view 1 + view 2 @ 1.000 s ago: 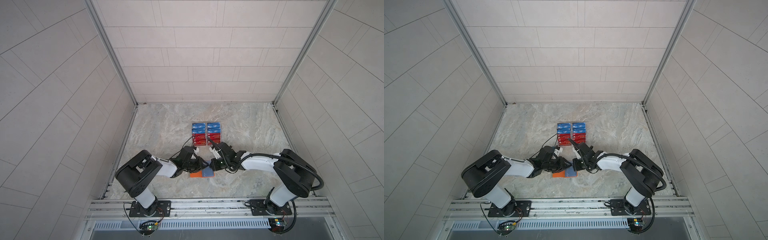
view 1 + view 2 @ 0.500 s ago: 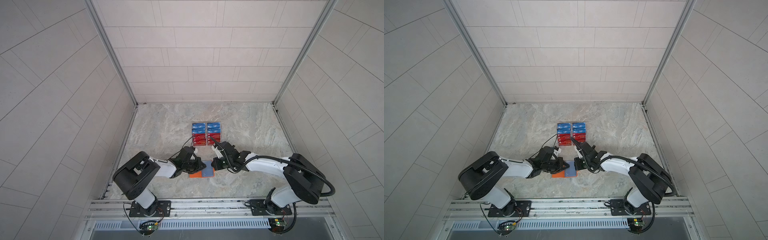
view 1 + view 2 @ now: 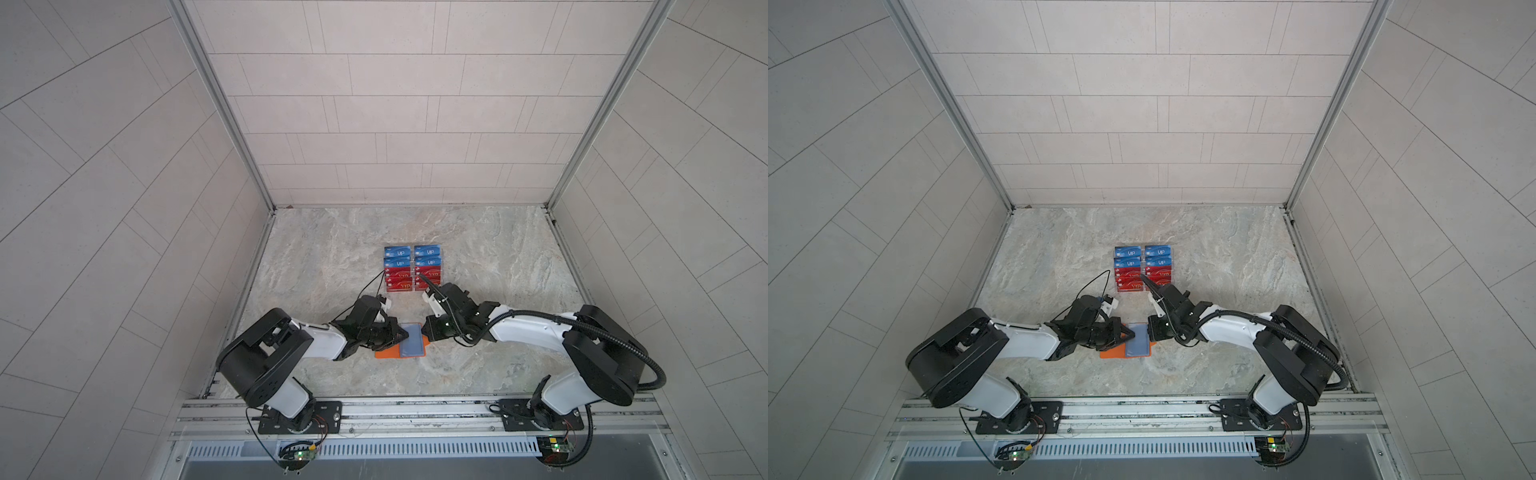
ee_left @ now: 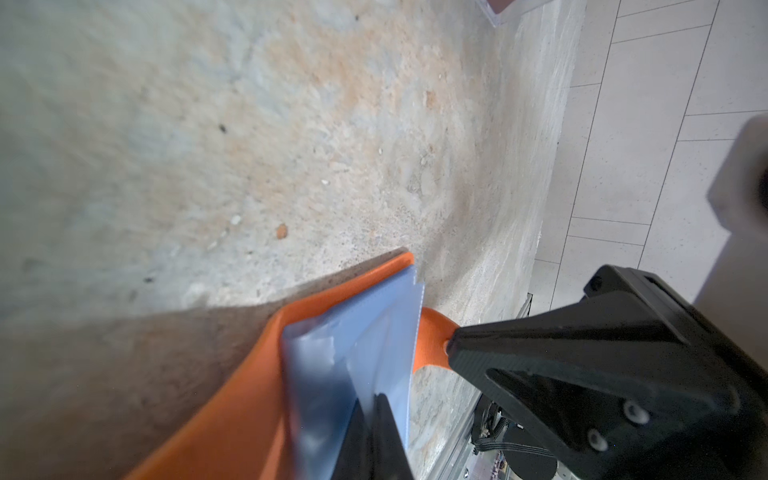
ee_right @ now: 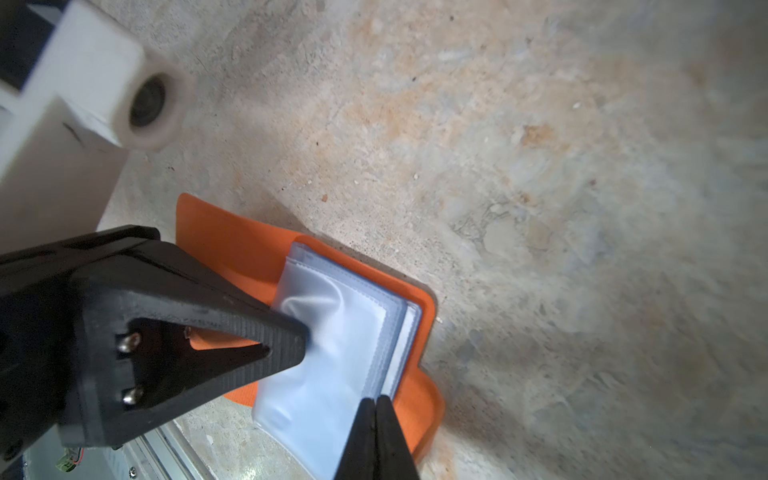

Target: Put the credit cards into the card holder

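orange leather-like card holder lies open and flat near the front of the mottled stone-look table, between the two arms. its stack of clear plastic sleeves faces up, pale and bluish, with the top leaf puckered and no card showing in it. the left pincer is pressed together on that top leaf and seems to pinch it where the film creases. the right pincer is also pressed together, at the far side of the stack, where it looks to nip the holder's raised orange edge. the step in hand reads as parting one sleeve so that its mouth gapes. to do it well, the right pincer should keep the cover pinned low while the left lifts only the one leaf, slowly and a little. the film is slippery and limp, so a hard pull would likely drag the whole booklet or tear free. the red and blue "vip" credit cards stand in tiered rows farther back on the table, well apart from the holder and untouched, so none is yet stowed.
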